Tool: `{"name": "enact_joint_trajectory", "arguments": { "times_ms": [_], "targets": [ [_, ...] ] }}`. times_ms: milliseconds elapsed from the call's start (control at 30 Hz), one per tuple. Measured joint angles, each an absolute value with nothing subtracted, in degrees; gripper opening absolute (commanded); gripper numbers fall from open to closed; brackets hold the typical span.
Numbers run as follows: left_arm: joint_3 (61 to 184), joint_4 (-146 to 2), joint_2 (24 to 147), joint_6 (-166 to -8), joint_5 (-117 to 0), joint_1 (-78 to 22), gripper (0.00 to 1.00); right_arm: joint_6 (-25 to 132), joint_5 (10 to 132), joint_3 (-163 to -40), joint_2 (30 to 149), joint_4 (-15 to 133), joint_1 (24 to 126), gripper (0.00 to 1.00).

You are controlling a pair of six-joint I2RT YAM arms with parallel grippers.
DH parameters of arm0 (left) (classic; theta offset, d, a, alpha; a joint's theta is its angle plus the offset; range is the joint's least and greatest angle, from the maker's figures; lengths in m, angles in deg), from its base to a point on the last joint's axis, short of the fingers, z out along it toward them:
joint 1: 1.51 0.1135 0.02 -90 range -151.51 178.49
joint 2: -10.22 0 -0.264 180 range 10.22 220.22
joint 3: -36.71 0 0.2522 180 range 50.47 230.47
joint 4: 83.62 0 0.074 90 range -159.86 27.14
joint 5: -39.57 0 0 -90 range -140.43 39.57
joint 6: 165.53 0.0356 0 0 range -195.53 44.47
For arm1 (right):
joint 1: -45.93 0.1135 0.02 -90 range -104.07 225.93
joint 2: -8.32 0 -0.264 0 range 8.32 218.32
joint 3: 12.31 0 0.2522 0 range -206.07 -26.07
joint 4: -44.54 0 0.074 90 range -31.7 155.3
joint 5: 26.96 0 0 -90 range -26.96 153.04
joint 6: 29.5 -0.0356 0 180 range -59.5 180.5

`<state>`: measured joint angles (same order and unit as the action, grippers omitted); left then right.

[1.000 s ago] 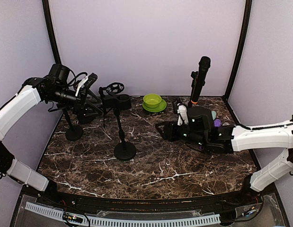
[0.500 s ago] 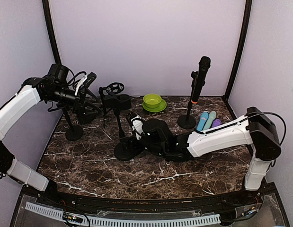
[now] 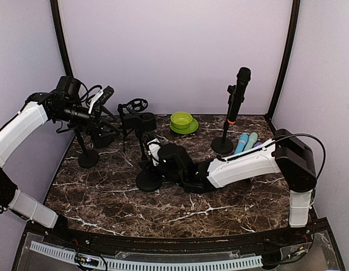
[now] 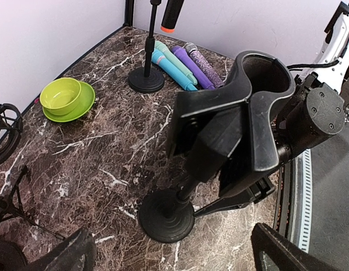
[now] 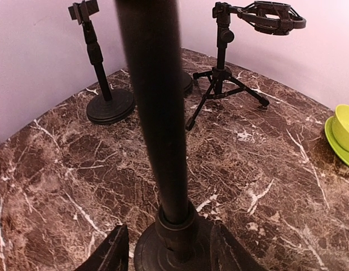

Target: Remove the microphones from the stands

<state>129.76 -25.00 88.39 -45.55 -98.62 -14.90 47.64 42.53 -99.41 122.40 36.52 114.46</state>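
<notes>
While reaching across the middle of the table, the right gripper is straddling the pole of the empty stand just above its round base. Its fingers are standing apart on either side, with small gaps showing, and are clamping nothing. Farther back on the left side, the left gripper is hanging spread to its widest, holding nothing and looking down on that stand's vacant clip. Along the far edge, a green bowl is sitting near the middle. Toward the far right corner, the mic is standing nearly upright in the far stand, with four coloured mics lying just beside it.
</notes>
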Motion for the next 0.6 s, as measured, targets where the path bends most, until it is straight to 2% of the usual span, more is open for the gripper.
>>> {"name": "enact_joint_trajectory", "arguments": {
  "times_ms": [133, 367, 600],
  "targets": [
    [129.76, -24.98, 88.39, -45.55, -97.94, -14.83, 0.99, 48.03, 40.78, -101.16, 124.48, 36.45, 114.46, 0.33],
    [129.72, -24.35, 87.95, -45.24, -97.04, -14.53, 0.99, 48.95, 38.48, -102.80, 126.01, 36.02, 114.46, 0.00],
    [124.36, -25.55, 85.41, -45.05, -96.67, -14.35, 0.99, 48.82, 38.03, -102.45, 125.25, 36.61, 114.29, 0.00]
  ]
}}
